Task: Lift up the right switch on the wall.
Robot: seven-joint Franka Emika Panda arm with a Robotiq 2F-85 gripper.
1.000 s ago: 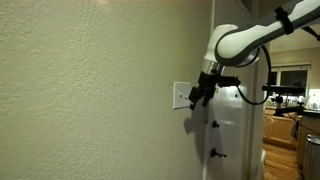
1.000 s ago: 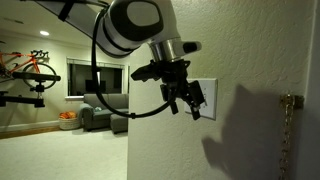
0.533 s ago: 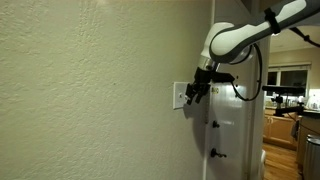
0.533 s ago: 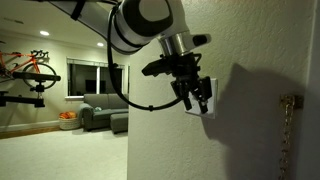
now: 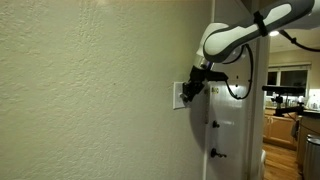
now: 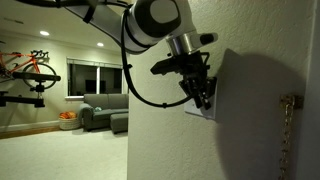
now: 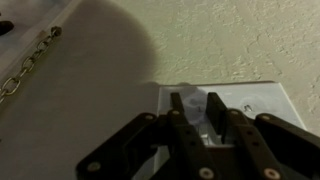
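On the rough pale wall [image 5: 90, 90] sits a small white switch plate [image 5: 179, 96], also seen in the wrist view [image 7: 265, 95]. My gripper [image 5: 191, 88] presses up to that plate, covering most of it in an exterior view [image 6: 204, 94]. In the wrist view the two dark fingers [image 7: 177, 106] stand a narrow gap apart over the plate, gripper [image 7: 196, 108] holding nothing. A faint nub lies in that gap, on the plate's side nearer the door chain; I cannot tell if it is the right switch. Another tiny toggle [image 7: 246, 106] shows beside the fingers.
A white panelled door [image 5: 230, 130] with dark handles [image 5: 213, 125] stands just past the plate. A door chain [image 6: 286, 120] hangs on the wall, seen also in the wrist view [image 7: 25, 72]. Behind lie a sofa [image 6: 95, 118] and a kitchen [image 5: 285, 110].
The gripper has moved up and in against the switch plate. Its fingers have drawn together from wide open to a narrow gap.
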